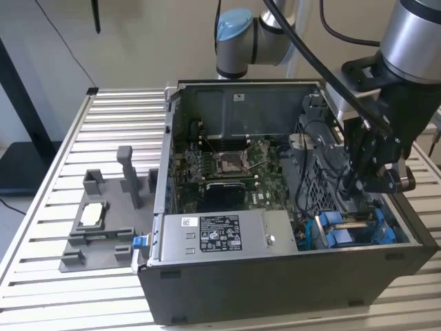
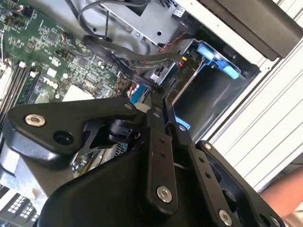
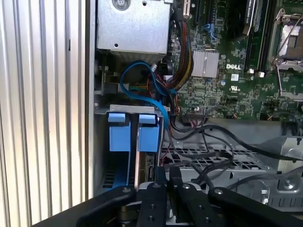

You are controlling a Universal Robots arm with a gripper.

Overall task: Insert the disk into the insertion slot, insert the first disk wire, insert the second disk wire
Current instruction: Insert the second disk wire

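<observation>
The gripper [image 1: 374, 181] hangs at the right of the exterior view, inside the open PC case [image 1: 289, 289], just above the blue disk [image 1: 351, 231] carriers. The disk sits low in the drive bay near the case's bottom right corner. In the first wrist view the gripper [image 3: 163, 182] is at the bottom middle and the disk [image 3: 142, 142] is just above it, w/ blue tabs side by side. A thin blue wire [image 3: 142, 92] loops above the tabs. The fingers [image 2: 158, 123] look pressed close together w/ almost no gap; can't tell if they hold anything. The green board [image 1: 227, 165] fills the case's middle. The silver power box [image 1: 220, 234] is at the front. A grey holder [image 1: 103, 221] w/ a small chip sits at the left on the slatted table [image 1: 41, 289].
</observation>
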